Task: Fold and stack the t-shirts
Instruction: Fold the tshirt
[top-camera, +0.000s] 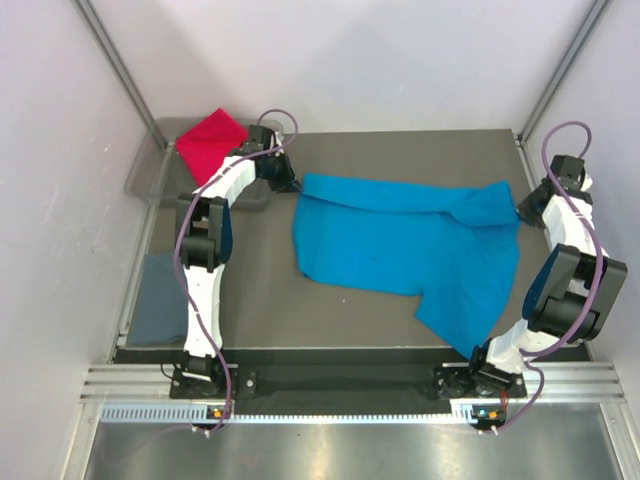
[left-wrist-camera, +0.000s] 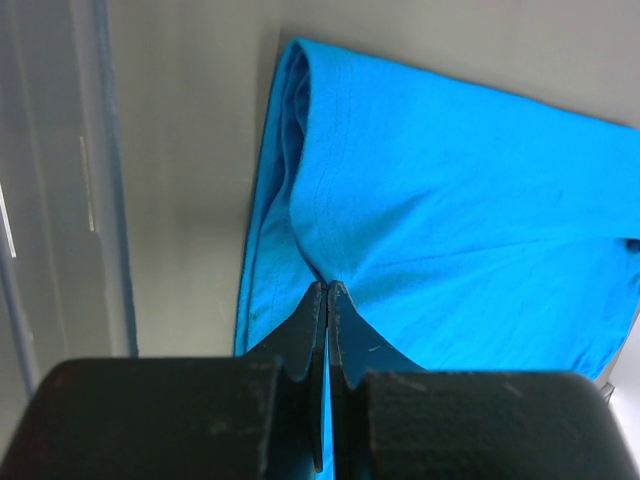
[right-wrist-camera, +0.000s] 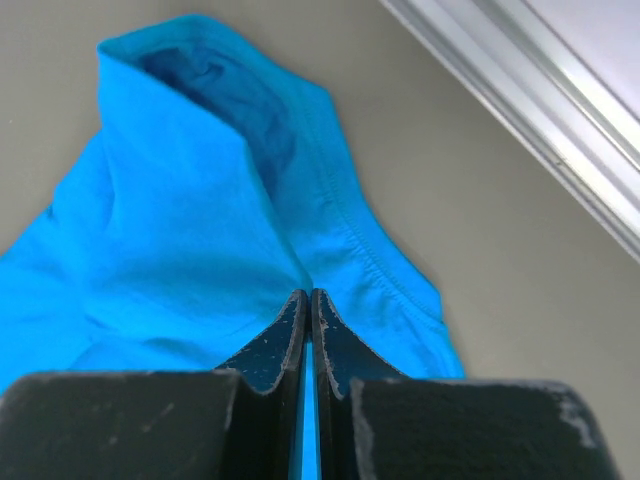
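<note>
Turquoise t-shirt (top-camera: 400, 245): lies spread across the middle of the counter (top-camera: 400, 150), rumpled, not yet folded. Its long axis runs left–right. The far edge spans from one pincer to the other. The rest of the cloth lies on the arm-base side of that edge, with one lobe reaching toward the right arm's base.

Left pincer (left-wrist-camera: 328, 290): pressed together, pinching the shirt's far-left corner at a rolled hem.
Right pincer (right-wrist-camera: 308, 295): pressed together, pinching the far-right corner, where the cloth bunches into a raised fold.

Positions relative to the turquoise shirt:
- Crimson t-shirt (top-camera: 212, 140): beyond the far-left corner, inside the clear grey tray (top-camera: 145, 175).
- Slate grey-blue t-shirt (top-camera: 158, 300): well to the left, flat at the counter's edge.

Judgement: each arm holds the corner on its own side, so neither is nearer. The fold depends on both drawing the far edge in parallel toward the bases, over the cloth. Risks: an uneven pull would skew the edge, and the slack near-right lobe may drag.
</note>
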